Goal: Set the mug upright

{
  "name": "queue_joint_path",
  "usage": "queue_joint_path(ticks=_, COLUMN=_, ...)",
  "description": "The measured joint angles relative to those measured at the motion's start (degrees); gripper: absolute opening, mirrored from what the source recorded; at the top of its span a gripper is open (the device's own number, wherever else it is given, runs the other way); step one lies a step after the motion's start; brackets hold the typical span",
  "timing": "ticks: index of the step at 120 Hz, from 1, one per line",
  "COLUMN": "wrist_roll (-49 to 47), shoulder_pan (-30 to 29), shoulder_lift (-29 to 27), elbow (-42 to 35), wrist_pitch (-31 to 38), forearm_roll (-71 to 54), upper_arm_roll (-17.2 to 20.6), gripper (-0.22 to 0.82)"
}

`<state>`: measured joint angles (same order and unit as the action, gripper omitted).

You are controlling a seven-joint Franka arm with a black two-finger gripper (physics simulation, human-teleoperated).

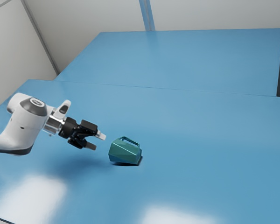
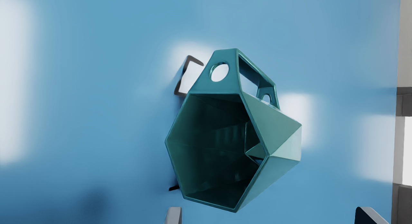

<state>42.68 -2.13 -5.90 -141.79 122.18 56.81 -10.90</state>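
The teal faceted mug (image 1: 125, 151) lies on its side on the blue table, its handle upward, in the exterior view. Just to the exterior view's left of it, and a little higher, the black gripper (image 1: 96, 141) stands open, apart from the mug. In the wrist view the mug (image 2: 283, 134) turns its dark open mouth toward the camera, with the handle above the body. The gripper (image 2: 268, 216) has its two fingertips wide apart there, with nothing held between them. The mug's underside is hidden.
The blue table (image 1: 200, 177) extends around the mug. Behind it stands another blue surface (image 1: 186, 56), with pale walls (image 1: 84, 23) beyond. Bright light patches and the arm's shadow fall on the tabletop.
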Motion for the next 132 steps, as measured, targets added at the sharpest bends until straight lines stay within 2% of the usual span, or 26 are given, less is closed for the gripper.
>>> queue_joint_path(ticks=59, wrist_roll=11.7, shoulder_pan=0.0, shoulder_lift=4.4, elbow=0.0, wrist_pitch=-0.5, forearm_roll=12.7, upper_arm_roll=0.0, gripper=0.59)
queue_joint_path(ticks=132, wrist_roll=19.5, shoulder_pan=0.2, shoulder_lift=6.3, elbow=0.0, wrist_pitch=-1.8, forearm_roll=16.2, upper_arm_roll=0.2, gripper=0.58)
